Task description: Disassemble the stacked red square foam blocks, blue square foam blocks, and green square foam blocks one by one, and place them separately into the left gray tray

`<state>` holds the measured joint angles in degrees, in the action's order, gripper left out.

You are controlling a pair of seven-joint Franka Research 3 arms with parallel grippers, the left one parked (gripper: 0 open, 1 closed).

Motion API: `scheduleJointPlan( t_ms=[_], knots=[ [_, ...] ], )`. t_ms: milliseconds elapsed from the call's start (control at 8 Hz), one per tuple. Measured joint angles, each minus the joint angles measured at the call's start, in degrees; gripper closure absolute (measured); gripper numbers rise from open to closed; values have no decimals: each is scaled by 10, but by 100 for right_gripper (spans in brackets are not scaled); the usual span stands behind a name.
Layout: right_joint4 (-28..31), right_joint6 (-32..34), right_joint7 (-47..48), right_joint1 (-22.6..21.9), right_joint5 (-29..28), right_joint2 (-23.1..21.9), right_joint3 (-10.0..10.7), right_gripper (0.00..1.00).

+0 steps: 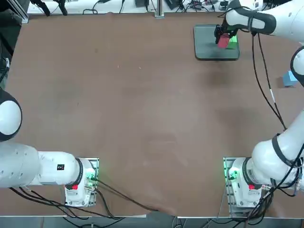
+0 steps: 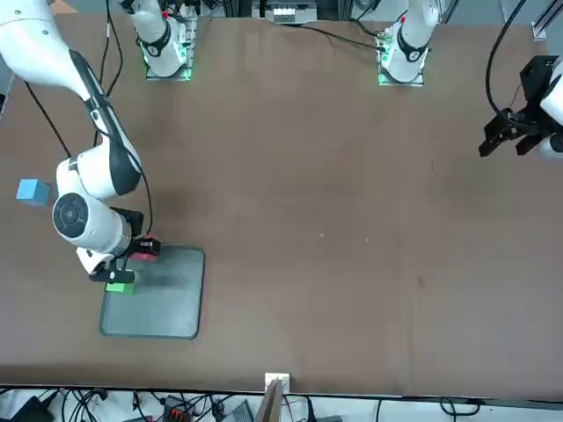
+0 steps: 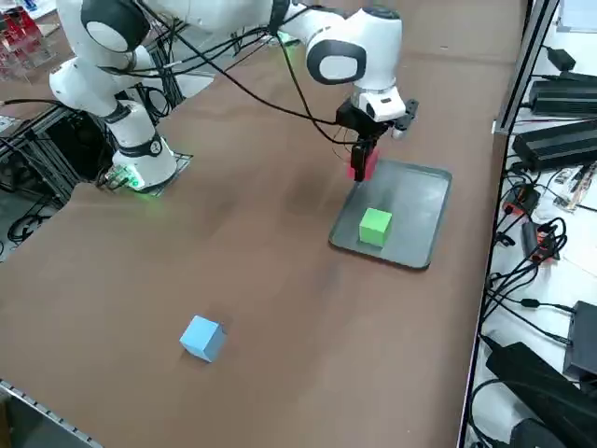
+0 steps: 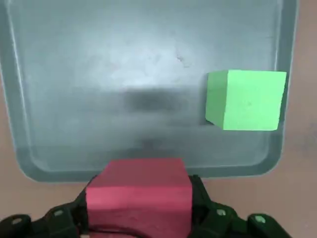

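Overhead, right end effector (image 3: pixel 362 161) clamping red block (image 3: pixel 364 164) above tray (image 3: pixel 422 219).

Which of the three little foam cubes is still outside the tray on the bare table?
The blue cube. The green cube sits in the tray, and the red cube hangs in the right gripper.
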<state>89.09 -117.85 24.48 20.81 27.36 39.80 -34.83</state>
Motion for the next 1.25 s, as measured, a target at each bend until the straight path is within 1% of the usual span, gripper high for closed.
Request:
scheduleJointPlan(
  t_ms=[500,625,875,1000,1250],
  knots=[
    [0,-56,0,0,5,30,2,22],
    [0,-61,0,-1,12,36,7,22],
    [0,-99,0,0,34,56,25,22],
    [0,-117,0,0,40,67,28,22],
    [0,-139,11,-2,41,80,28,22]
  ],
)
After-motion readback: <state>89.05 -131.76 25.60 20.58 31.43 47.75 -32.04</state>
